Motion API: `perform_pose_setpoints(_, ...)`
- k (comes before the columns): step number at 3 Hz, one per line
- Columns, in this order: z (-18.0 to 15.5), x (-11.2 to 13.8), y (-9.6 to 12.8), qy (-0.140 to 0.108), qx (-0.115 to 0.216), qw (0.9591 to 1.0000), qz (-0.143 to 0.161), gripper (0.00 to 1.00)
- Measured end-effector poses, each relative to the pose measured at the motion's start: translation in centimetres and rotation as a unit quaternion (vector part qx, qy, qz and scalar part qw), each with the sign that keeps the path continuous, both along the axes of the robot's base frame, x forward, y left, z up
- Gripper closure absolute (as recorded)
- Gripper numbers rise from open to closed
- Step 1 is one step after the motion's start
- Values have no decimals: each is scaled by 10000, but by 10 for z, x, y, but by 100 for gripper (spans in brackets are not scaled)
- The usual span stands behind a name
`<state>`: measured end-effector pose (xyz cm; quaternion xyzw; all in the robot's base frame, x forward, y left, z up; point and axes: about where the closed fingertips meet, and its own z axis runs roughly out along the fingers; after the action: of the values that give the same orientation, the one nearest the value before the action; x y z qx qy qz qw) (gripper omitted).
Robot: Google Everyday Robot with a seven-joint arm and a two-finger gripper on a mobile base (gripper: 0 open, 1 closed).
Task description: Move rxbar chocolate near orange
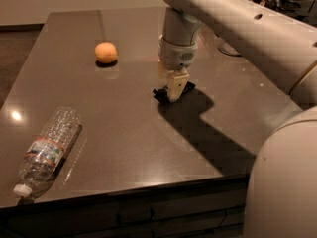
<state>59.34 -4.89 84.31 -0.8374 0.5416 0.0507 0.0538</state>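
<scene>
Camera view: one dark glossy desk [124,148], three items on it.
Near left: one clear plastic water bottle [47,150], lying on its side.
Middle: one tool [174,96], clenched on one flat black-wrapped rxbar chocolate [159,93] at the desk surface.
Far left: one small round orange [106,52], well apart from the bar.

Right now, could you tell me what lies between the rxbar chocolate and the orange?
Nothing: the camera view shows only bare table between the orange and the rxbar chocolate, with the gripper down at the bar.
</scene>
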Motion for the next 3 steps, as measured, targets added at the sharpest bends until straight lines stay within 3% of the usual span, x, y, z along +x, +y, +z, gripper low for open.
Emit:
perform_pose_setpoints(1, 9, 20, 20, -145, -13, 9999, -4, 100)
perform_pose_setpoints(3, 25, 83, 78, -496, 93, 9986, -177, 100)
